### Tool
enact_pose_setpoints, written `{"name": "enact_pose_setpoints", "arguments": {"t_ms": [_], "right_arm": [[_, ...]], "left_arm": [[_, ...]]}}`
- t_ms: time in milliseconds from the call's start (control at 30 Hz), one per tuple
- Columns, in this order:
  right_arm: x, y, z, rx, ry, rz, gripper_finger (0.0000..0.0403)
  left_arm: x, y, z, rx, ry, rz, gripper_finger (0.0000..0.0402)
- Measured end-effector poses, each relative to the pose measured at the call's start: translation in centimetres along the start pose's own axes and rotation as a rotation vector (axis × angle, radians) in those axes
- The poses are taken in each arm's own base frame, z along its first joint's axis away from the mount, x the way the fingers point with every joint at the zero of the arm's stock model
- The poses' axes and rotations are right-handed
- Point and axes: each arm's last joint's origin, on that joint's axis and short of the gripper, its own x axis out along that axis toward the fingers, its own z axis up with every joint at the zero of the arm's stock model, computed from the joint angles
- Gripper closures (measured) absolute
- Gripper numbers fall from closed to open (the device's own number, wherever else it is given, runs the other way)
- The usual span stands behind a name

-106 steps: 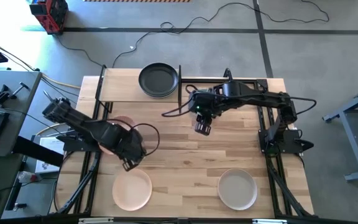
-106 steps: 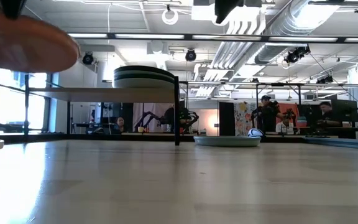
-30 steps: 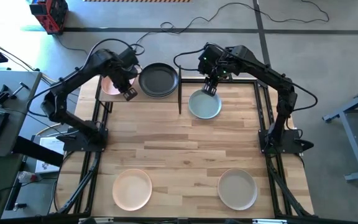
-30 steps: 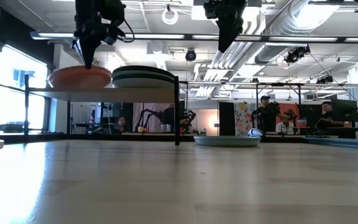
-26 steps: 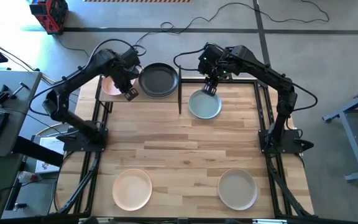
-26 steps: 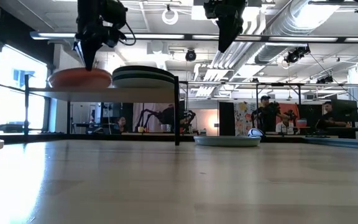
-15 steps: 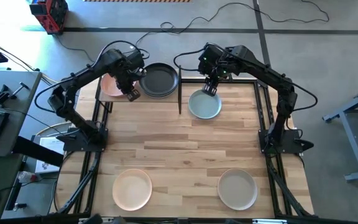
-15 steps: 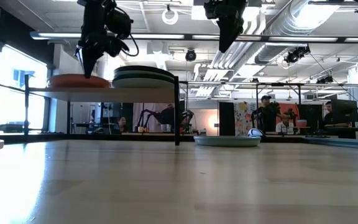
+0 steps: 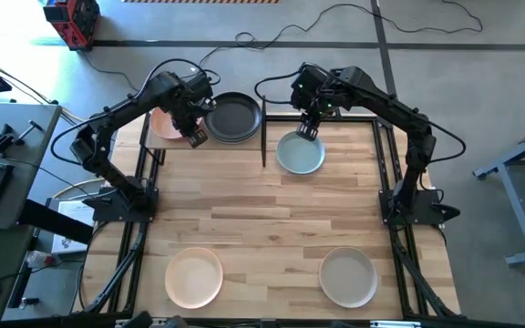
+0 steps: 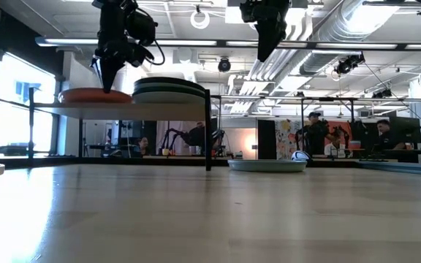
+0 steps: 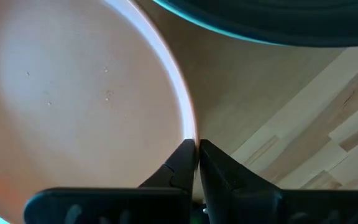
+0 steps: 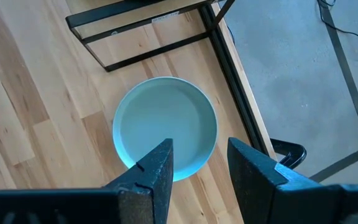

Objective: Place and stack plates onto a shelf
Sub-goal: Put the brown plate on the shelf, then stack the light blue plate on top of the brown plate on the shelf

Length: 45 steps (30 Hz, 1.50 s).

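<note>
Shelf [image 9: 176, 137]: a light-wood board on a thin black frame, raised above the far left part of the table [image 9: 262, 237].
Pink plate [image 11: 73, 93]: lies flat on the shelf's left half, just beside the dark stack; in the low view its rim rests level on the board.
Left gripper [image 11: 196, 149]: at the pink plate's rim nearest the stack, pointing down onto the shelf; its jaws pinch that rim, with only a sliver of gap between the tips.
Dark stack [image 9: 232, 117]: a black plate on top, with paler plates under it in the low view, on the shelf's right half.
Blue plate [image 12: 165, 127]: flat on the table, just right of the shelf's black post, apart from the shelf.
Right gripper [image 12: 199, 163]: hangs above the blue plate's far edge, clear of it; jaws partly open and holding nothing.
Peach plate [image 9: 194, 277]: on the table near its front edge, left side, well apart from the shelf.
Beige plate [image 9: 348, 277]: on the table near its front edge, right side, well apart from the peach plate.
Room: in the low view, people [image 10: 315, 135] stand at benches well behind the table.
</note>
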Motion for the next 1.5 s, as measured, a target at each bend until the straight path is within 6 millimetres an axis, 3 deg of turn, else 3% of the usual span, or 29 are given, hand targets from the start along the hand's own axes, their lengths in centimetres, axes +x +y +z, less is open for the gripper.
{"name": "enact_pose_setpoints", "arguments": {"t_ms": [467, 833, 1133, 1300, 1500], "right_arm": [[0.0, 0.0, 0.0, 0.000, 0.000, 0.001, 0.0272], [0.0, 0.2, -0.4, -0.004, 0.030, 0.073, 0.0272], [-0.1, 0.7, -0.7, -0.021, 0.053, 0.223, 0.0272], [-0.3, 1.4, -0.7, -0.087, 0.031, 0.353, 0.0272], [0.4, 2.6, -0.3, -0.147, 0.043, 0.393, 0.0272]], "left_arm": [[0.0, -0.1, 0.2, -0.056, -0.020, -0.034, 0.0351], [-2.2, -0.8, -2.2, -0.162, -0.047, -0.076, 0.0359], [-4.7, -4.8, -4.6, -0.119, -0.102, -0.297, 0.0360], [-5.2, -7.4, -5.3, -0.073, -0.096, -0.312, 0.0360], [-5.5, -9.9, -6.1, -0.006, -0.090, -0.322, 0.0361]]}}
